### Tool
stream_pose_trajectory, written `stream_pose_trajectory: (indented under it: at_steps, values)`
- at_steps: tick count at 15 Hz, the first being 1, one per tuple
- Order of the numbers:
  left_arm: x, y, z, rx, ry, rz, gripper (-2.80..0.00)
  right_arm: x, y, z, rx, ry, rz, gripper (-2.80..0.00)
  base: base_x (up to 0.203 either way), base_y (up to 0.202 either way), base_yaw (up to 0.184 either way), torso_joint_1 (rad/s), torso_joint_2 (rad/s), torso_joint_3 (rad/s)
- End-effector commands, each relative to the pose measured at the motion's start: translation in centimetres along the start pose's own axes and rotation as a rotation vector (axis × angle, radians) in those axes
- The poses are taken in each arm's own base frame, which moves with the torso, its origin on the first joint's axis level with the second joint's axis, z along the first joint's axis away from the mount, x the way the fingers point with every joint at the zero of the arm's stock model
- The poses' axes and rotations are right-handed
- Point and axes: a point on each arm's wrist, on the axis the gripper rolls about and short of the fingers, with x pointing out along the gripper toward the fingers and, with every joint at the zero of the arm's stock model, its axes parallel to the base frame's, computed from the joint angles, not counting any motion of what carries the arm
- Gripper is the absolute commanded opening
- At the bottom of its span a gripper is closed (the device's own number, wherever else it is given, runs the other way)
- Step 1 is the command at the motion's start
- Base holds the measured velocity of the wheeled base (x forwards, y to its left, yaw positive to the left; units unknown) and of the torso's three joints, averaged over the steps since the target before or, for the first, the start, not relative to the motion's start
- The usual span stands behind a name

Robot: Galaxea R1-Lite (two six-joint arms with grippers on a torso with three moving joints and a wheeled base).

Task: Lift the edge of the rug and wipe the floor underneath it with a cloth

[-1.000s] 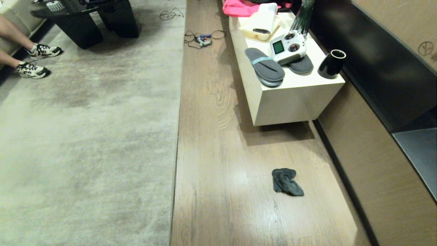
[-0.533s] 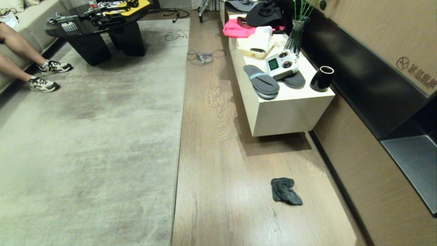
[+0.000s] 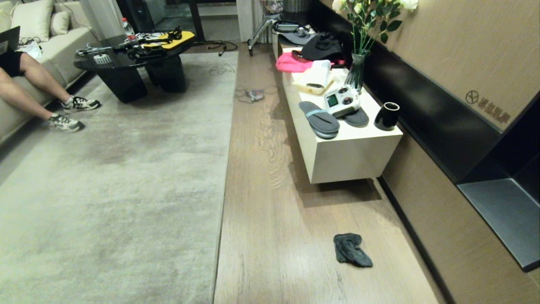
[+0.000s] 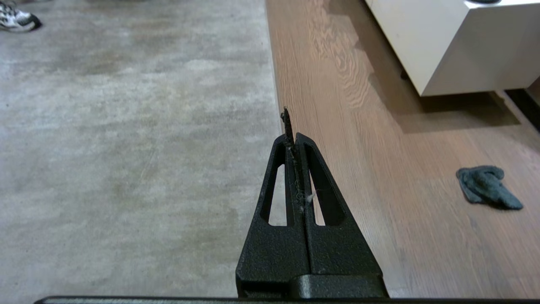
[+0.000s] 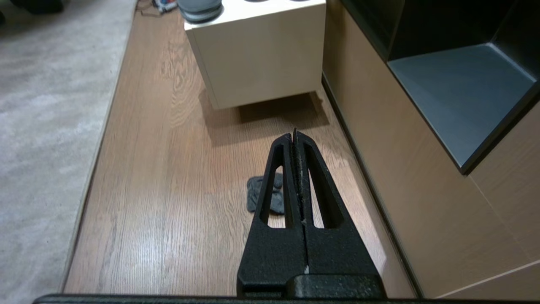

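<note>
Tilting up, the head camera shows more room; both claws (image 4: 291, 126) (image 5: 295, 137) stay clenched, empty, cloth (image 3: 351, 250) at five o'clock awaiting pickup.

The cloth (image 5: 265, 198) is partly hidden behind the right gripper (image 5: 295, 136). The person (image 3: 29, 86) beside the black table (image 3: 126, 63) is cut off at the frame edge. Wall lettering (image 3: 491, 110) is illegible.

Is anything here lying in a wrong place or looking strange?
Yes. A crumpled cloth lies on the bare floor, grey slippers sit on the white cabinet, and loose cables trail beside the rug edge.
</note>
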Motion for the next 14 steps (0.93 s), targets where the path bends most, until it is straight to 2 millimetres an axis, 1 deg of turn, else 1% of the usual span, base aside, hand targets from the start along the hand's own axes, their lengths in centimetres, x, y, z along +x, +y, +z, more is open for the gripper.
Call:
stream_pose_trajectory:
  at_steps: [1,8,14]
  values:
    - [0.01,0.00,0.00,0.000,0.001,0.000,-2.80,0.01,0.00,0.01,0.000,0.001,-0.001,-2.80,0.000,0.000,0.000,0.005,0.00,0.205]
    - [0.01,0.00,0.00,0.000,0.001,0.000,-2.80,0.01,0.00,0.01,0.000,0.001,-0.001,-2.80,0.000,0.000,0.000,0.002,0.00,0.203]
    - [0.01,0.00,0.00,-0.003,0.001,0.000,-2.80,0.01,0.00,0.01,0.000,0.001,-0.001,-2.80,0.000,0.000,0.000,0.004,0.00,0.039]
